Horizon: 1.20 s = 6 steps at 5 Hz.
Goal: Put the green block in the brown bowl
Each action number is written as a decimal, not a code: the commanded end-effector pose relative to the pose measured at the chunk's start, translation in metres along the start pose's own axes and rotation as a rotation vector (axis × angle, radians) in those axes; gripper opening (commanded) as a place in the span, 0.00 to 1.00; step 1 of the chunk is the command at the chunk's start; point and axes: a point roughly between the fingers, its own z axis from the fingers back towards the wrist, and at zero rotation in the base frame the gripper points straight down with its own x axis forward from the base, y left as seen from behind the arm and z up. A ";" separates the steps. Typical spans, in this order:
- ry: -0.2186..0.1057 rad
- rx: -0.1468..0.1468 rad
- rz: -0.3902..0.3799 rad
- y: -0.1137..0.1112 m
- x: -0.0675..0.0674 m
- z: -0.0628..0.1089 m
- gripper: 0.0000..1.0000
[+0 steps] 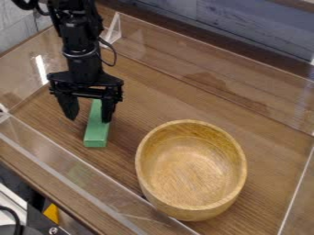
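A bright green block [95, 132], a flat bar, lies on the wooden table left of centre. My gripper [91, 109] points straight down over the block's far end, open, with the right finger over the bar and the left finger off to its left. Whether the fingers touch the block I cannot tell. The brown bowl [192, 169], large, round and light wood, stands empty at the lower right, a short gap away from the block.
Clear plastic walls [73, 174] fence the table along the front, left and back edges. A small clear stand [113, 27] sits at the back left behind the arm.
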 end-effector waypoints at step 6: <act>-0.046 -0.004 -0.053 -0.015 0.010 0.011 1.00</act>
